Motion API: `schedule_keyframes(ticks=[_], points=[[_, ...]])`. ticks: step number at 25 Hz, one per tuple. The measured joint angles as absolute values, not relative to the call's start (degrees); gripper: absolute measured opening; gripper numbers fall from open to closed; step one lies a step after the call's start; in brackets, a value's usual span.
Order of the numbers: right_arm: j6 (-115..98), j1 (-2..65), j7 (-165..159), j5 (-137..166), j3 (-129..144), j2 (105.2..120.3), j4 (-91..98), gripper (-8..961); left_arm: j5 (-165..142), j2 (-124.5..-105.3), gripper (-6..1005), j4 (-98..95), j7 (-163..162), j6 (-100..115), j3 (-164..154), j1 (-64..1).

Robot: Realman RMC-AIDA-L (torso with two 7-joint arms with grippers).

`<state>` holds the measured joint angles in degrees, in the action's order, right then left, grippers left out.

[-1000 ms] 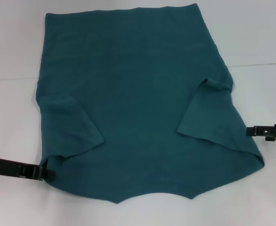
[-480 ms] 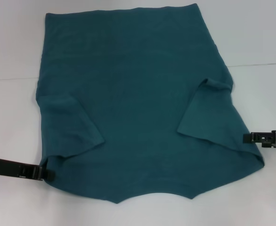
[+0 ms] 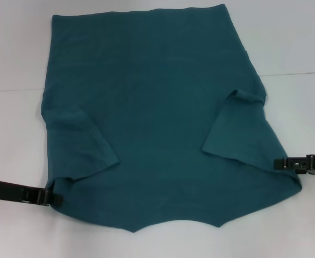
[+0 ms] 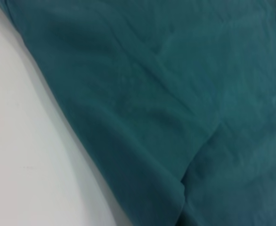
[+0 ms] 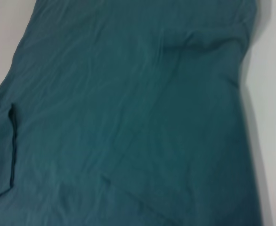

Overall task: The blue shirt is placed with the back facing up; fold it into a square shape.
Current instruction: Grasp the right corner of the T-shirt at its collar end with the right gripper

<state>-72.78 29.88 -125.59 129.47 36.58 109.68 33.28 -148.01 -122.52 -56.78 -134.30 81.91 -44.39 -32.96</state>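
Blue shirt [image 3: 157,107]: soft matt knit cloth, faintly creased, stitched hems on sleeves. Desk [image 3: 286,43]: smooth white surface, matt, slight sheen. Left pincer [image 3: 54,197] and right pincer [image 3: 280,163]: black, hard, matt-looking, likely plastic.

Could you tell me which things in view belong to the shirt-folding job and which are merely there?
Part of the job:
- the blue shirt, spread flat, both sleeves folded inward
- left gripper, at the shirt's near left corner
- right gripper, at the shirt's right edge

Merely there:
- the white table; nothing else lies on it
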Motion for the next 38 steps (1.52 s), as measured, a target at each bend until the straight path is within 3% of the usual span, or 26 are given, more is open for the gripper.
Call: schedule_keyframes(ticks=[24,38], points=[[-81.12,30.67,-124.14,128.75,38.2,109.67,34.03,915,-147.91,-122.52,44,-56.59,-134.29,81.52,-44.38,-33.51],[-82.76,28.46,-126.28,129.94,37.88,107.88,33.93,915,-146.39,-122.61,43,-56.61,-134.3,81.23,-44.38,-33.31]])
